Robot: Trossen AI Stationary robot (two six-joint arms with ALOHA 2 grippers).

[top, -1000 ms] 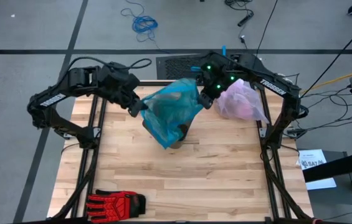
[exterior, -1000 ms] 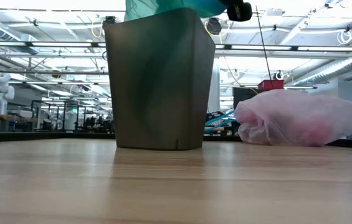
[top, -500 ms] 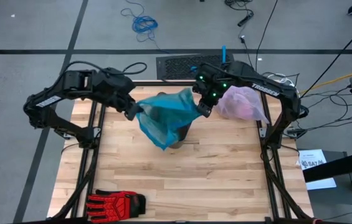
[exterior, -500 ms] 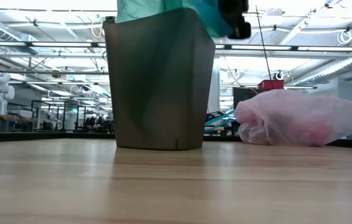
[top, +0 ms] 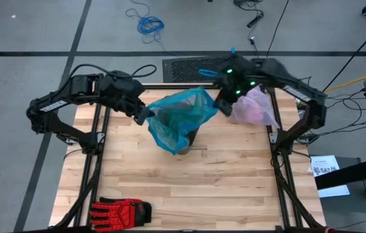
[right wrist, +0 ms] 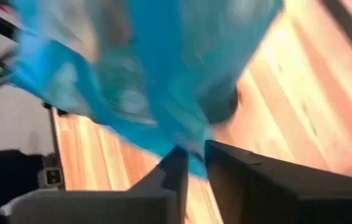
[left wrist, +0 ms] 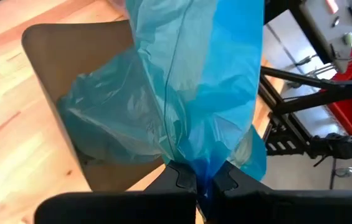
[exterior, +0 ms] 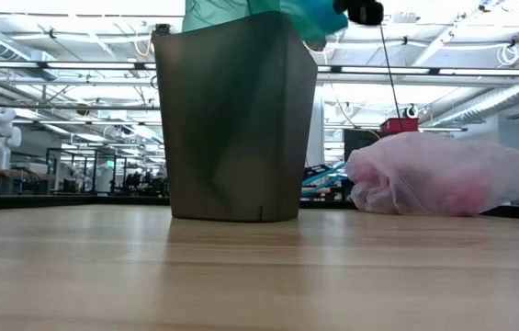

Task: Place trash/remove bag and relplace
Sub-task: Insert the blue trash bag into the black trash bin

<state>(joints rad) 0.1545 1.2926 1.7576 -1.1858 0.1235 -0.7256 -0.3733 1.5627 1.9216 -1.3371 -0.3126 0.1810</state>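
From where I stand, both arms are working a teal-green translucent plastic bag [top: 179,120] over the mouth of the dark, tapered plastic waste bin [exterior: 235,124] that stands near the back middle of the pale wooden plank surface [top: 170,188]. The left pincer [top: 145,114] is pinched together on one edge of the teal bag, the film bunched between its fingertips in its wrist view. The right pincer [top: 225,103] has the opposite edge between its fingers, which look nearly together on it, though that view is blurred and I would not swear how firm the hold is.

The pale pink-lavender thin plastic liner bag [top: 255,109], full and rumpled, lies on the surface just to the right of the bin, beside the right arm; I judge it removed, so fitting the replacement is the step in hand.

To do it well, I think the two pincers should draw apart to keep the mouth stretched wider than the rim, then lower evenly so each edge hooks over its own side. Pulling unevenly could tip the light bin or slip the film free, and too hard a pull could tear it.

A red and black work glove [top: 120,210] lies at the front left, well clear.
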